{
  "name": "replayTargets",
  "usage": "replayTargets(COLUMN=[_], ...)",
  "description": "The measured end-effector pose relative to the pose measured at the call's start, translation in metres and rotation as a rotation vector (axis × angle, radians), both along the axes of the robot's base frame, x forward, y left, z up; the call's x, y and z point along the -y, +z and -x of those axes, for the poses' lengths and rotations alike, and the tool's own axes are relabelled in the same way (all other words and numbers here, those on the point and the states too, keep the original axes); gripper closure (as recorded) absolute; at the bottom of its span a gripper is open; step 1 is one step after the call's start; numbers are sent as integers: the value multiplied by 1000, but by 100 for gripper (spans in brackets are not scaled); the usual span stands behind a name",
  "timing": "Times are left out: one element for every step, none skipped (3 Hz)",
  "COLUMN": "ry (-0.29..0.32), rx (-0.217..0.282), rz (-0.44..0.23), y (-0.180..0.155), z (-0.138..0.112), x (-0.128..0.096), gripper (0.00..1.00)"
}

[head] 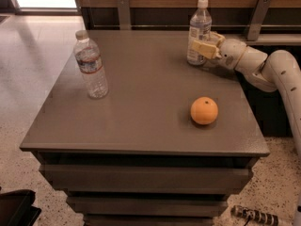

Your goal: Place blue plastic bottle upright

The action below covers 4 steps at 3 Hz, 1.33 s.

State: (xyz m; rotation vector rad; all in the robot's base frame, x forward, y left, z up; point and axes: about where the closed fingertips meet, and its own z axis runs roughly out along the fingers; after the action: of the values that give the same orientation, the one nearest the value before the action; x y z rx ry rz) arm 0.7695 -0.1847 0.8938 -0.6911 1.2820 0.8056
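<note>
The blue plastic bottle, clear with a pale printed label and a white cap, stands upright near the far right corner of the grey table. My gripper reaches in from the right and is shut on the bottle's lower half. One cream finger lies across the front of the bottle and the other is behind it on the right. The bottle's base rests on the table top.
A second clear bottle with a blue-and-red label band stands upright at the table's left side. An orange sits on the right, nearer the front edge. A wooden wall with metal brackets runs behind the table.
</note>
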Motion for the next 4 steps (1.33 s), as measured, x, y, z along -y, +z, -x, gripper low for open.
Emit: replayTargets(ry=[-1,4,9,14], rx=[1,1,2,2], rz=[-9,-9,-9,-10], y=[-7,-6,-5,-5], z=[2,1,1,1], x=[0,-4,-8,-11], gripper=[100,83,59,36])
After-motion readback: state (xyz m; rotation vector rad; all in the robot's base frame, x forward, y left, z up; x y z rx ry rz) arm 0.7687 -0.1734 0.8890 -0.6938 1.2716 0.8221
